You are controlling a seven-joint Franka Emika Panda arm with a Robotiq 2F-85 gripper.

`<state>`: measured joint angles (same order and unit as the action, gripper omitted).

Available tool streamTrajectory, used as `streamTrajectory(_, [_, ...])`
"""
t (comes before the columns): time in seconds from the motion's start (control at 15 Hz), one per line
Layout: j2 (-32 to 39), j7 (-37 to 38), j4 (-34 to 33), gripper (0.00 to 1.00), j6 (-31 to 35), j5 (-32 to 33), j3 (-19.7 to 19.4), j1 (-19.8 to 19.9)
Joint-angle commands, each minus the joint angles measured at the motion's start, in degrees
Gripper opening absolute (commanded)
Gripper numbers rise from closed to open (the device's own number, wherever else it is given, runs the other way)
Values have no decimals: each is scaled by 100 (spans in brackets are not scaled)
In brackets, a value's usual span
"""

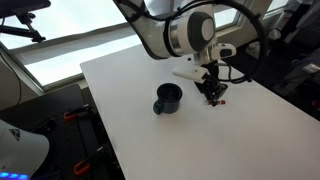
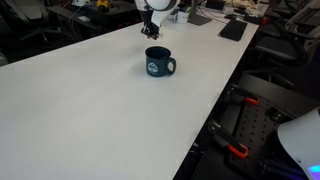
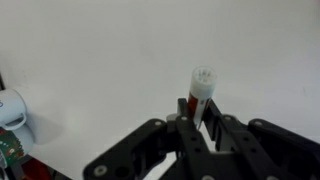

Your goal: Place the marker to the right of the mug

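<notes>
The dark blue-black mug (image 1: 167, 98) stands upright on the white table; it also shows in an exterior view (image 2: 157, 63) with its handle to the side. My gripper (image 1: 213, 93) is raised above the table close beside the mug. In the wrist view my gripper (image 3: 197, 113) is shut on the marker (image 3: 201, 88), a white-capped marker with a red band, held between the fingers with its tip pointing away. In an exterior view my gripper (image 2: 148, 30) is just behind the mug. The mug is out of the wrist view.
The white table (image 2: 90, 110) has edges near the dark floor. Dark flat items (image 2: 233, 29) lie at its far end. Red-handled tools (image 2: 238, 152) sit below the table edge. A cable (image 1: 250, 45) loops by the arm.
</notes>
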<state>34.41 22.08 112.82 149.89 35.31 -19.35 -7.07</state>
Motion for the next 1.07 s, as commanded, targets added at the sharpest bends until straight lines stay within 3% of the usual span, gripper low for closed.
streamTrajectory(0.0, [186, -681, -53, 5, 72, -571, 543, 433])
streamTrajectory(0.53, [360, -2739, -39, 5, 117, -2073, 1533, 1366])
streamTrajectory(0.6, [362, -2992, -32, 45, 94, -2254, 1666, 1506])
streamTrajectory(0.67, [367, -3253, -26, 46, 69, -2436, 1798, 1651])
streamTrajectory(1.0, [495, -4212, -43, 81, -89, -3048, 2234, 2143])
